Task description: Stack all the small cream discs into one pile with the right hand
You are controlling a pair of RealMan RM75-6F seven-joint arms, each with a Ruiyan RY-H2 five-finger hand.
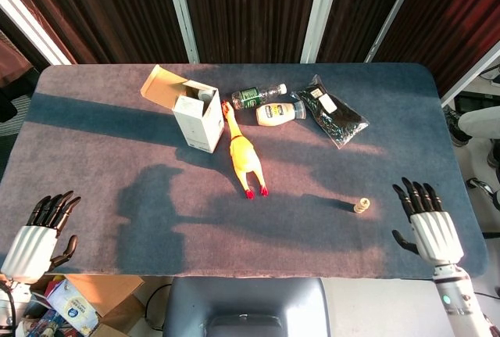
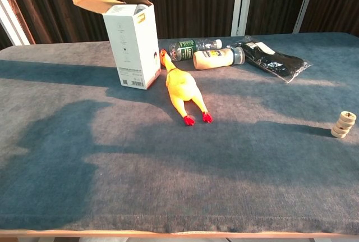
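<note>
The grey table (image 1: 117,141) spreads before me. Far across it stands an open white box (image 1: 198,120), with a yellow rubber chicken (image 1: 244,157) just right of it, then a clear bottle, a cream bottle (image 1: 280,112) and a black packet. My right hand (image 1: 430,226) hangs at the near right, fingers spread, holding nothing; my left hand (image 1: 35,237) likewise at the near left. The cream discs (image 2: 343,124) stand piled, left of my right hand and apart from it.
</note>
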